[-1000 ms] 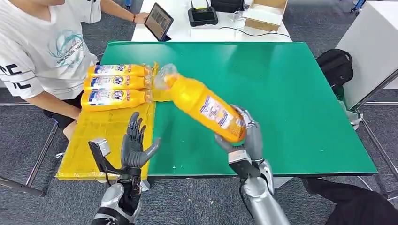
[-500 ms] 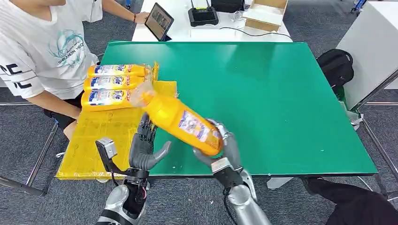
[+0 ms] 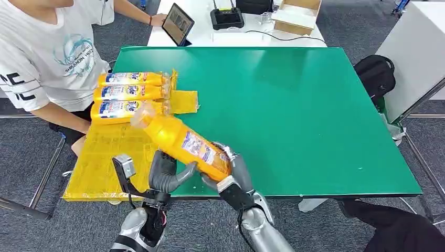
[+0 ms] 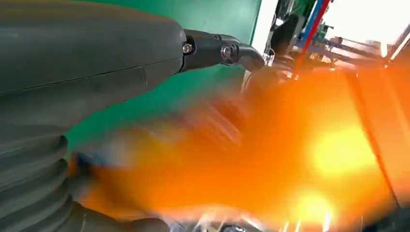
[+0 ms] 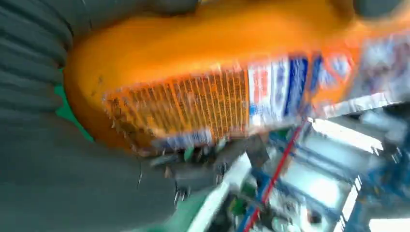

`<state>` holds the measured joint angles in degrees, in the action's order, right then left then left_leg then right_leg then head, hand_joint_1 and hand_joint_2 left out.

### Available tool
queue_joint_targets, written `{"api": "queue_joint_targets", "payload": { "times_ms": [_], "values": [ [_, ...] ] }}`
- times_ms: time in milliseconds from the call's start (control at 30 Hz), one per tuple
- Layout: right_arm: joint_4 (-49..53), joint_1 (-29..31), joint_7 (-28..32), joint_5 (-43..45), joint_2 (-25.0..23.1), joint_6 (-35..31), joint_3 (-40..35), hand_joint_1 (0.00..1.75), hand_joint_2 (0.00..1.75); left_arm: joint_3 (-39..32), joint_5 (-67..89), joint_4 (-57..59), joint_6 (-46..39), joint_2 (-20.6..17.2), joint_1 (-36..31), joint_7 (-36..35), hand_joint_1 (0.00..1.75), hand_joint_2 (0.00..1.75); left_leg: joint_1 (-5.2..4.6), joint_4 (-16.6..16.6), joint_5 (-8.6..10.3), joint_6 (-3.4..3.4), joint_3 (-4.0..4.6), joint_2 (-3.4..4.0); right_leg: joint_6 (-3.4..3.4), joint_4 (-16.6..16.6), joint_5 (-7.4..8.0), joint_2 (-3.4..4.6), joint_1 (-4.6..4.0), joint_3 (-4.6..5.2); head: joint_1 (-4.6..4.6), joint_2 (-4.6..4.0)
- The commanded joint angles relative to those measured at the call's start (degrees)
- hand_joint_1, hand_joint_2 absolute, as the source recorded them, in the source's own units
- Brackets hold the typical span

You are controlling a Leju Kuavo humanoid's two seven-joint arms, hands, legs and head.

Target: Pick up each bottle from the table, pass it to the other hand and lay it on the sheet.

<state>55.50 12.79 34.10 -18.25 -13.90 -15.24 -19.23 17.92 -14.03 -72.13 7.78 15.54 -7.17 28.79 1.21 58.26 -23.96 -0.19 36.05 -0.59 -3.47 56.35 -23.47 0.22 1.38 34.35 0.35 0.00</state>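
The right hand (image 3: 233,173) grips an orange bottle (image 3: 181,140) by its base, above the near edge of the green table (image 3: 294,105). The bottle is tilted, its clear cap end pointing away from the robot and toward the yellow sheet (image 3: 113,152), over the sheet's edge where it meets the table. The left hand (image 3: 163,173) is right under the bottle's middle, thumb raised beside the label and fingers uncurled; whether they touch the bottle I cannot tell, but they are not closed on it. In the left wrist view the bottle (image 4: 270,159) is a blurred orange mass just beside that hand (image 4: 87,63); in the right wrist view the labelled bottle (image 5: 217,72) sits in the right hand (image 5: 58,159).

Three more bottles (image 3: 128,94) lie side by side on the far end of the sheet, caps toward the table. A person (image 3: 47,58) in a white shirt sits beside the sheet's far end. Beyond the table stands a white desk (image 3: 204,31) with a tablet (image 3: 177,23)
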Motion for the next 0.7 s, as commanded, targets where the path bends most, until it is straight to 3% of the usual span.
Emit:
{"api": "queue_joint_targets", "payload": {
  "times_ms": [33, 700],
  "values": [
    [-10.8, 3.5, -0.9, 0.0, -1.0, 0.4, -2.9, 1.75, 1.75, 1.8, -0.4, 2.9, 0.3, -1.2, -1.6, -0.3, 0.00, 1.75, -0.01, -0.1, -0.05, 0.05, -0.22, 0.03, 0.13, -0.1, -0.05, -0.02, -0.02, -0.20, -0.02, 0.00],
    [-16.3, 5.2, -1.1, -3.0, -1.9, 2.3, -8.0, 1.75, 1.75, 2.2, -1.5, 5.4, 2.2, -0.9, -2.6, -0.9, 0.00, 1.75, 0.03, -0.1, -0.12, 0.08, -0.37, 0.06, 0.21, -0.1, -0.11, -0.03, -0.08, -0.37, -0.02, 0.00]
  ]
}}
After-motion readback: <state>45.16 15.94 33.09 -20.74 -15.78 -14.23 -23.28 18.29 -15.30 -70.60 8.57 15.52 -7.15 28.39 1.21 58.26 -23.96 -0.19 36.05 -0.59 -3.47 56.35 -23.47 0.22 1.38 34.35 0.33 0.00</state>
